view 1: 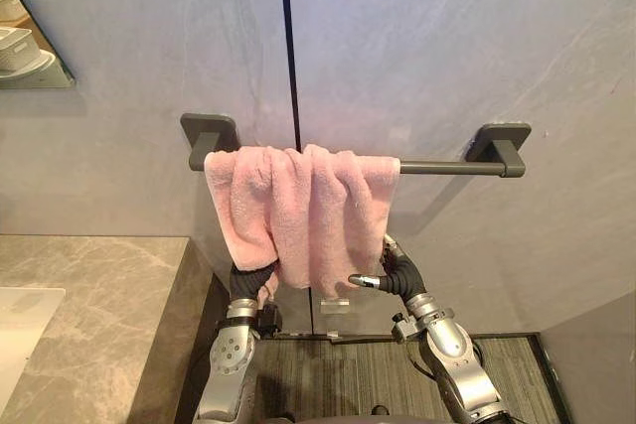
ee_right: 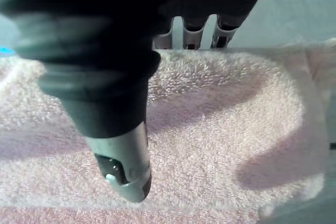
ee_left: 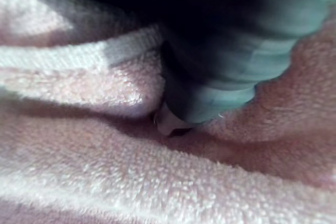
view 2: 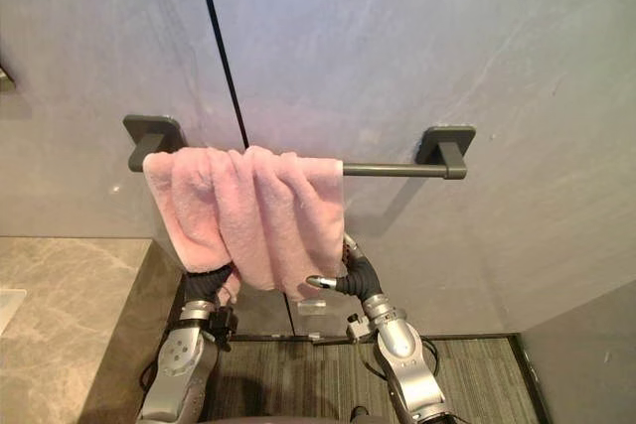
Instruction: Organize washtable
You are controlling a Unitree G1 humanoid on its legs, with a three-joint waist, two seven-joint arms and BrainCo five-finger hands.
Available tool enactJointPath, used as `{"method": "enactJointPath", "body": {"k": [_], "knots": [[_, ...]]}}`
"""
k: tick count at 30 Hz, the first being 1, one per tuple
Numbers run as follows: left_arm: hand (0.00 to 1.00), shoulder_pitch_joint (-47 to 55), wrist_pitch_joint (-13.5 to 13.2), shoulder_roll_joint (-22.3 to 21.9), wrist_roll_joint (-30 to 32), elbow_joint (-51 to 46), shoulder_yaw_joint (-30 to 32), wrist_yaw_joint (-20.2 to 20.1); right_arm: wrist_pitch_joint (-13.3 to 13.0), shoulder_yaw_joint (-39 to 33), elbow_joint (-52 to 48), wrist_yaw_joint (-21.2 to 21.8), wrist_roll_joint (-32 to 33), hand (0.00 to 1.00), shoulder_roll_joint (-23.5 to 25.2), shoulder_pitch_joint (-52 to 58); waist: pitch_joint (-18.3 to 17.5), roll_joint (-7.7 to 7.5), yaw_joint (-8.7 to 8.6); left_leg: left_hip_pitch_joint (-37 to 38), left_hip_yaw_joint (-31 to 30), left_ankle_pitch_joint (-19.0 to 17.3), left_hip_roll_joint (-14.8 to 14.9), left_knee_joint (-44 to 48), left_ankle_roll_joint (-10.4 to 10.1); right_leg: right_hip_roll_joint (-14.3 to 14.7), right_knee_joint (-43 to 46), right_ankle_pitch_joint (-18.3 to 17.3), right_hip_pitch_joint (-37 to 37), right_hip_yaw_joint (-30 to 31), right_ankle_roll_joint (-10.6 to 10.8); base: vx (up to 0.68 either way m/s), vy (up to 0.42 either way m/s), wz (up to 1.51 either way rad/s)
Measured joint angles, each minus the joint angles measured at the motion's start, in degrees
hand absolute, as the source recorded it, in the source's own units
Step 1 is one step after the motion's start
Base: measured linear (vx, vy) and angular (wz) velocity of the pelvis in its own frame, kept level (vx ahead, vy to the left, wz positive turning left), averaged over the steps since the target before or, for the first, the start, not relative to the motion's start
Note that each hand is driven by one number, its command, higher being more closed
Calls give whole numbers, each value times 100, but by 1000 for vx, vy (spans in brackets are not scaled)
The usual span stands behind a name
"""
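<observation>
Desk [view 1: 89,295]: grey marble, lower left. Left hand [view 1: 250,280]: tucked under the towel's [view 1: 298,206] lower left edge; fingers hidden in cloth, grip could not be told. Right hand [view 1: 397,273]: at the lower right edge, spread, thumb in front, fingers [ee_right: 193,27] straight behind. Towel: pink, bunched over the left half of the grey bar [view 1: 437,167]. Wall [view 1: 417,47]: grey stone.

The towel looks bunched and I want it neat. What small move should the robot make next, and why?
Probably close the right hand on the lower right edge of the fluffy pink towel, then pull it down. The towel hangs in crowded folds over the bar's left half, with the left hand and right hand both at its lower edge.
</observation>
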Motion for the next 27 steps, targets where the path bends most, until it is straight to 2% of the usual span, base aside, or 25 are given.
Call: {"method": "enactJointPath", "body": {"k": [11,12,19,27], "knots": [[100,4,1,5,2,1,-25,-10,8,135,291,42,-447,0,-109,2,-64,74,0,-33,-10,-1,5,25,-1,0,-9,2,-11,1,1,0,0,0],[100,4,1,7,2,1,-56,-10,9,178,318,49,-512,100,-111,1,-64,73,0,-38,-12,-2,5,31,-2,-1,-9,2,-12,1,2,0,0,0],[100,94,2,21,2,1,-76,-36,42,532,450,50,-833,100,-216,-61,-87,36,3,-86,-20,-1,6,46,-2,-1,-14,8,-42,-1,6,0,0,0],[100,104,1,113,0,1,-81,-131,46,622,648,43,-880,100,-207,-199,-108,0,7,-138,-41,-1,6,49,-2,-3,-15,8,-39,-17,6,0,0,0]]}}
